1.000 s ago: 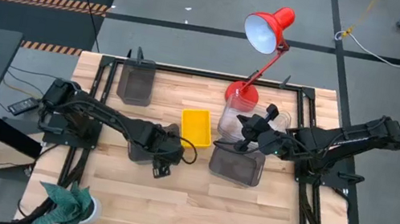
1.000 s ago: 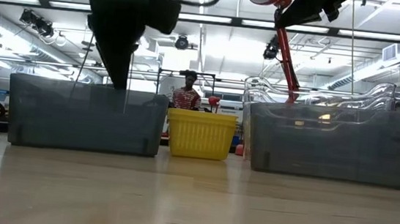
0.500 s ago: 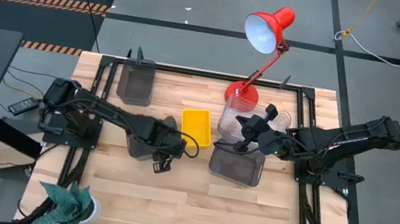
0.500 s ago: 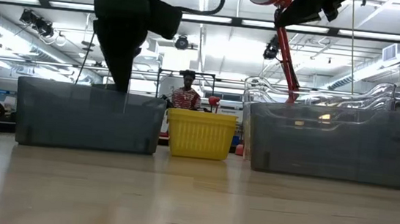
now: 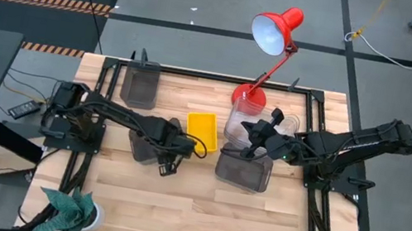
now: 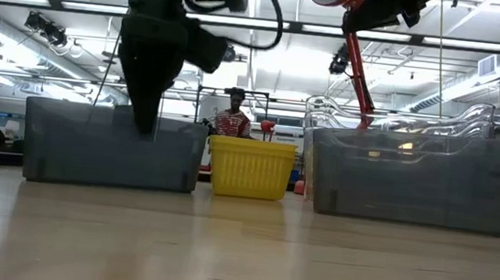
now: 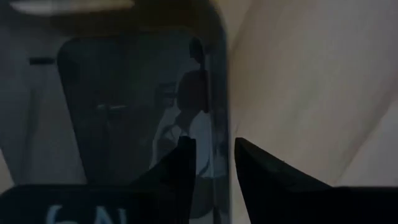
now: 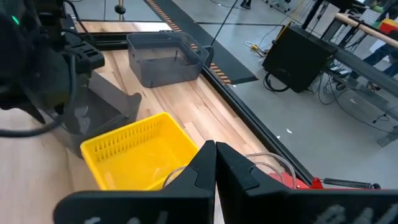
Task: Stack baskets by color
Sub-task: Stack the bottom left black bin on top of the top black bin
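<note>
Grey basket (image 5: 142, 146): sits on the table (image 5: 199, 207) left of centre, just beside the yellow basket (image 5: 203, 130); thin smoky plastic, likely light and fairly stiff but with some flex at the rim, smooth enough to slip.
Best hold: judged to be the thin upright wall, pinched from above near the middle of a side so the basket hangs level.
Left end effector (image 7: 211, 165): fingers part-way apart and straddling the grey basket's wall, one inside, one outside; whether they already press on the plastic cannot be told.
Right end effector (image 8: 215, 163): fingers together, holding nothing, raised above the right half of the table, near the clear baskets (image 5: 240, 121) and over a second grey basket (image 5: 244, 170).
Other baskets: a third grey one (image 5: 140, 86) stands well apart at the far left edge.
Risk: a one-wall pinch may let the basket tilt or twist.
</note>
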